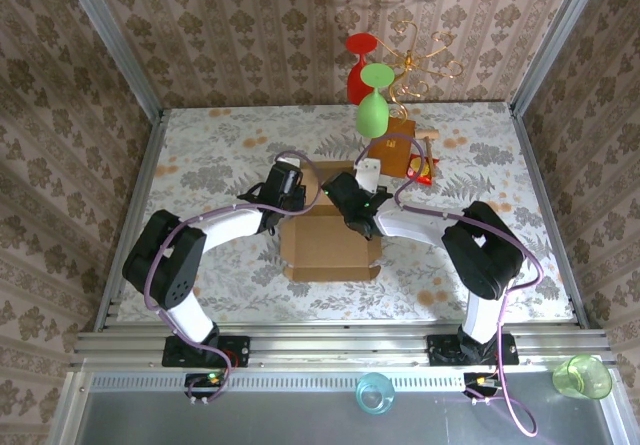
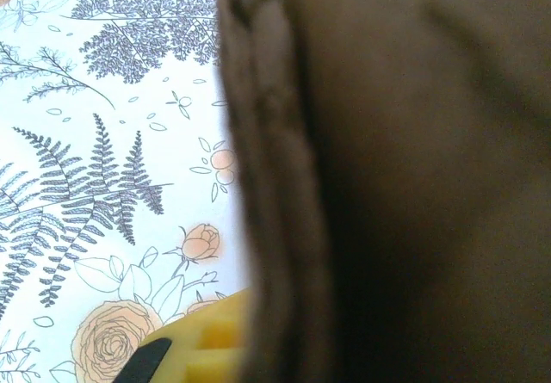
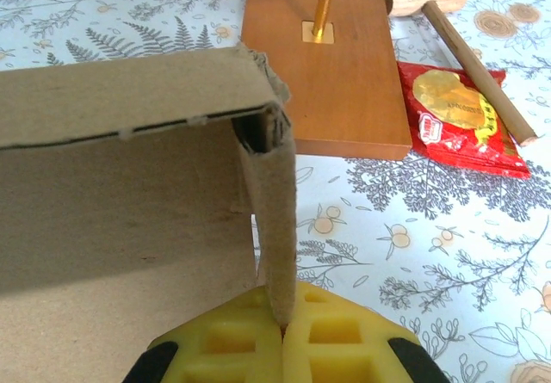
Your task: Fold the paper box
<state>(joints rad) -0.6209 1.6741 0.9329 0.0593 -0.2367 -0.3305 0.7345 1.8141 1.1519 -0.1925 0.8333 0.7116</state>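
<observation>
The table (image 1: 200, 145), covered in a pale cloth printed with ferns and peach roses, carries the plain light-brown corrugated paper box (image 1: 328, 243) at its middle, just ahead of both arms. The box stands partly formed with its top open, and no print shows on the cardboard.

The left gripper (image 1: 287, 187) is at the box's far left corner. It is clenched on a cardboard wall. The left wrist camera shows one yellow pad (image 2: 215, 344) tight against the dark, blurred cardboard, which hides the other pad.

The right gripper (image 3: 282, 331) is at the far right corner. Its two yellow waffle-patterned pads are pressed together on the lower edge of an upright side flap, so it grasps the box there.

Just beyond that corner lies a flat orange-brown wooden board (image 3: 323, 64) with a thin gold rod (image 3: 325, 0) rising from a square gold plate. From above, a green plastic goblet (image 1: 372, 113) and a red plastic goblet (image 1: 358, 65) hang upside down on its branching gold top.

The right wrist camera adds a light wooden mallet (image 3: 448, 21) and a red sachet with a yellow picture (image 3: 461, 112). The sachet's small white lettering is too fine to read.

Below the arm bases, the overhead view shows a teal cup (image 1: 375, 393) and a lime-green cup (image 1: 583, 377).
</observation>
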